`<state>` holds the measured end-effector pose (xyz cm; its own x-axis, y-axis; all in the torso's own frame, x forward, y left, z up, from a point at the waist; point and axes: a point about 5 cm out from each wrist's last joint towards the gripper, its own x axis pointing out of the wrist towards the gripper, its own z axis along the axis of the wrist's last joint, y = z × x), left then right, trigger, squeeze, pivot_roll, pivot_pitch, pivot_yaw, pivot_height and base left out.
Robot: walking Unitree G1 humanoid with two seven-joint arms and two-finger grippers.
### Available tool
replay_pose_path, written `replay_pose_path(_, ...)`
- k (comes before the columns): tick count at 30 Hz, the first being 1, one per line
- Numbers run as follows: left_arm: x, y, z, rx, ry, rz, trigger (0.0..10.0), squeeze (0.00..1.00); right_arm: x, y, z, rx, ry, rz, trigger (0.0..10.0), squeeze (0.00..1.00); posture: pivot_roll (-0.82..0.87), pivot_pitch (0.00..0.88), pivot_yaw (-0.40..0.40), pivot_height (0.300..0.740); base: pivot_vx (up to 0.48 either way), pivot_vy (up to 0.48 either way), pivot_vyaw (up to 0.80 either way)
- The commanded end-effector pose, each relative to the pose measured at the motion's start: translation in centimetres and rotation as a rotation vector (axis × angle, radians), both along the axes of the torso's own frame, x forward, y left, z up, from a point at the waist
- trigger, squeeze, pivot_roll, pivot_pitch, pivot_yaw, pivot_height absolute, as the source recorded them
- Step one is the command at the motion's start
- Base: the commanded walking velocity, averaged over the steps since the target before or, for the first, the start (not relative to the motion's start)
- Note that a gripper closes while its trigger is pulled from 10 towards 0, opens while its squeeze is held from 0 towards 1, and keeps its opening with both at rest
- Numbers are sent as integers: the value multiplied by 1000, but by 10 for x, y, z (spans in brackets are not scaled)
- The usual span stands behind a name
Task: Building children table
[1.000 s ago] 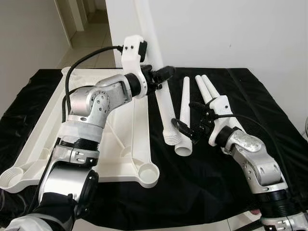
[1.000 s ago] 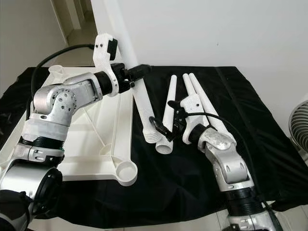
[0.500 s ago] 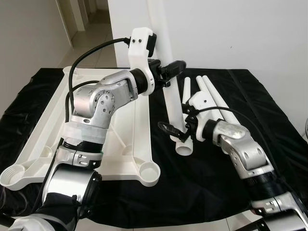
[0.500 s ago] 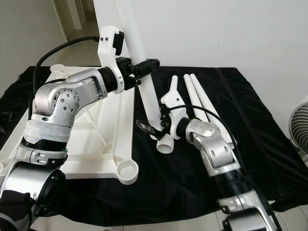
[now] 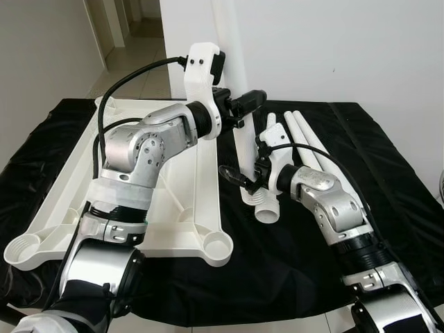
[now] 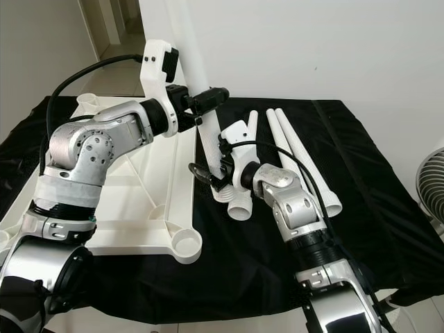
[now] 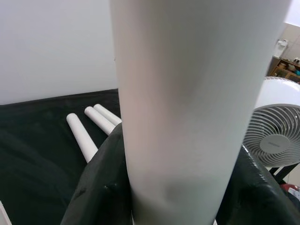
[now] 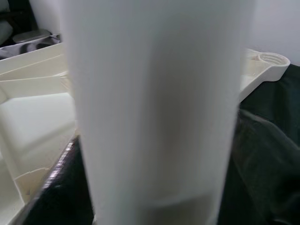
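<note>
My left gripper point(image 5: 244, 109) is shut on a white table leg point(image 5: 239, 142) and holds it nearly upright above the black cloth; its threaded lower end point(image 5: 250, 196) hangs just over the cloth. The leg point(image 7: 187, 93) sits between the black fingers point(image 7: 96, 187) in the left wrist view. My right gripper point(image 5: 234, 179) is at the leg's lower part, close above the thread, and the leg point(image 8: 154, 103) stands right before the right wrist camera. The white tabletop point(image 5: 184, 208) lies upside down on the left, with round leg sockets point(image 5: 216, 246) at its corners.
Three more white legs point(image 5: 309, 142) lie on the black cloth point(image 5: 291, 263) behind and beside my right arm, one with its open end point(image 5: 266, 209) under the held leg. A white wall rises behind. A fan point(image 6: 437, 173) stands at the far right.
My right arm has swung left and brought its gripper up to the lower end of the held leg. The left arm has tilted the leg more upright.
</note>
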<state>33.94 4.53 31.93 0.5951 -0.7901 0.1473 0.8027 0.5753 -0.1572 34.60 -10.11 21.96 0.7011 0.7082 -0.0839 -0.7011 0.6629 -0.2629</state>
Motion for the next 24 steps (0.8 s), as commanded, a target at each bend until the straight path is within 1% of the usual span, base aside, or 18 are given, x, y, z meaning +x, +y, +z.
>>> replay_pose_path(1, -8, -9, 3, -1, -19, -79, 10000, 0, 2, 3, 4, 9, -12, -1, 3451, 0, 9, 20, 9, 740, 0, 0, 0)
replay_pose_path(3, -8, -9, 3, -2, -19, -80, 10000, 0, 2, 3, 5, 11, -13, 0, 3451, 0, 9, 20, 9, 740, 0, 0, 0)
replay_pose_path(4, -8, -10, 3, -2, -18, -80, 10000, 0, 3, 4, 4, 12, -5, -2, 941, 0, 9, 20, 9, 740, 0, 0, 0)
replay_pose_path(5, -8, -10, 3, -2, -18, -80, 10000, 0, 3, 4, 4, 14, 1, -4, 941, 0, 9, 20, 9, 740, 0, 0, 0)
replay_pose_path(6, -8, -10, 3, -2, -19, -81, 10000, 0, 3, 4, 5, 13, -3, -3, 0, 0, 7, 22, 8, 740, 0, 0, 0)
replay_pose_path(15, -10, -13, 2, 3, -24, -88, 10000, 0, 5, 4, 7, 14, -13, -4, 0, 0, 4, 27, 12, 740, 0, 0, 0)
replay_pose_path(17, -12, -14, 2, 10, -45, -93, 10000, 0, 5, 5, 8, 7, -33, -10, 0, 0, 4, 27, 12, 740, 0, 0, 0)
replay_pose_path(18, -13, -15, 2, 2, -43, -108, 10000, 0, 6, 5, 7, 11, -38, -32, 10000, 0, 4, 27, 14, 740, 0, 0, 0)
replay_pose_path(20, -14, -16, 2, -4, -41, -119, 10000, 0, 6, 5, 7, 13, -42, -48, 10000, 0, 4, 27, 14, 740, 0, 0, 0)
replay_pose_path(21, -16, -16, 3, -38, -28, -137, 10000, 1000, 7, 5, 7, 24, -47, -71, 10000, 0, 3, 29, 16, 740, 0, 0, 0)
replay_pose_path(22, -17, -16, 4, -62, -19, -148, 10000, 1000, 8, 5, 6, 33, -49, -86, 10000, 0, 3, 29, 16, 740, 0, 0, 0)
replay_pose_path(24, -18, -16, 5, -72, -20, -155, 10000, 1000, 8, 6, 6, 50, -55, -101, 10000, 0, 3, 29, 16, 740, 0, 0, 0)
